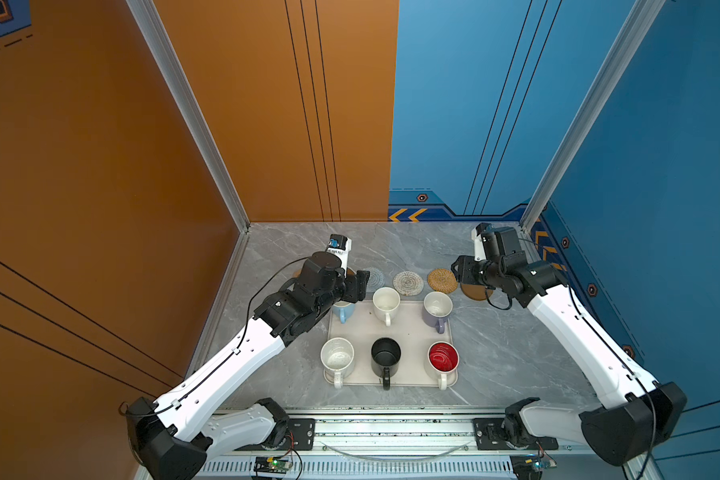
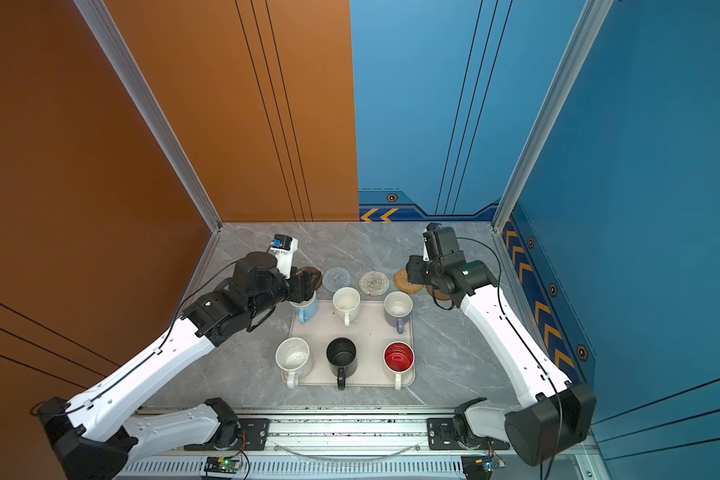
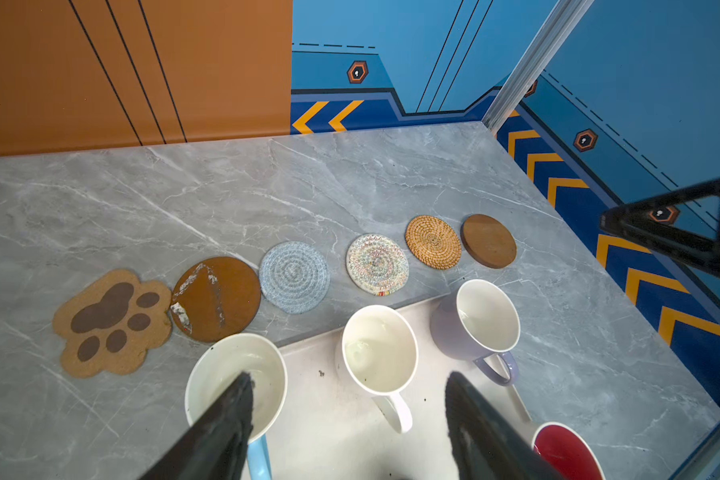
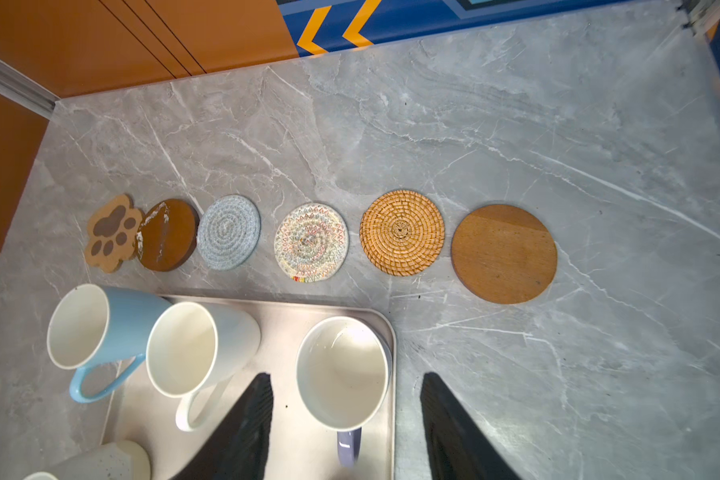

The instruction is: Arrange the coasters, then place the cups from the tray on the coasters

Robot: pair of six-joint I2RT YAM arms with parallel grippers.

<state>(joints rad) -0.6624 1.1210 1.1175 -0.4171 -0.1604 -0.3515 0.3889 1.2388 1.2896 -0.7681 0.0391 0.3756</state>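
Coasters (image 4: pixel 311 243) lie in one row on the grey marble-look counter (image 1: pixel 495 353), just beyond the far edge of the large cream-beige rectangular tray (image 1: pixel 408 328). From the left arm's side to the right arm's they are a tan paw-shaped mat (image 3: pixel 113 322), a dark brown wooden disc with pale scuffs (image 3: pixel 217 299), a grey-blue woven round (image 3: pixel 294 277), a white woven round with coloured flecks (image 3: pixel 377 270), a golden rattan round (image 3: pixel 433 242) and a lighter brown wooden disc (image 3: pixel 489 241). The paw mat seems to touch the dark disc, though the angle leaves that unsure. Six handled mugs (image 2: pixel 341 357) stand upright on the tray in two rows of three. The far row holds the light blue mug (image 4: pixel 138 320), the cream-white mug (image 1: pixel 386 303) and the lavender mug (image 1: pixel 437 309). The near row holds the speckled white mug (image 1: pixel 337 355), the black mug (image 1: pixel 385 355) and the white mug with a red inside (image 1: pixel 443 357). The left fingers (image 3: pixel 225 424) stand well apart, grip nothing and hover above the light blue mug. The right fingers (image 4: pixel 242 428) are likewise spread and empty, above the tray's far right corner and the counter beside it.
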